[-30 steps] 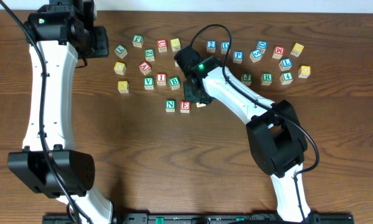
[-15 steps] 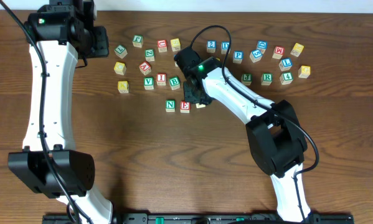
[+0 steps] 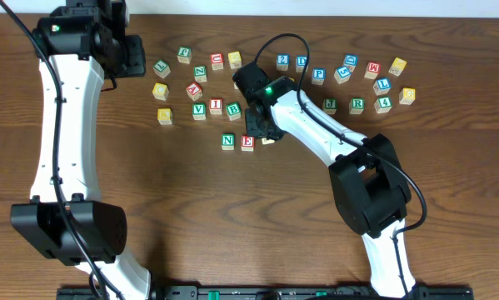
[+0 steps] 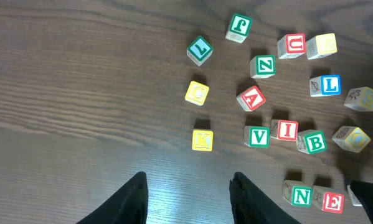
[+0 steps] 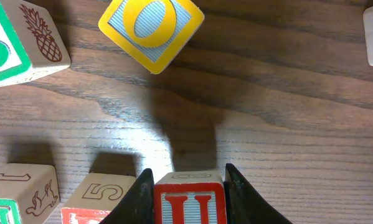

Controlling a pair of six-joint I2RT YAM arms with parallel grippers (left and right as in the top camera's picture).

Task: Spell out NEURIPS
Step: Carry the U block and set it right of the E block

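While right gripper clamps red U cube, letter reads upright

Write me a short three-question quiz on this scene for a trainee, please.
1. True or false: the left gripper is open and holds nothing.
2. In the overhead view, which cube sits directly left of the red E? A) green N B) blue P C) yellow K
3. Fill in: the held cube in the right gripper is lettered in ___.
Key: 1 true; 2 A; 3 red.
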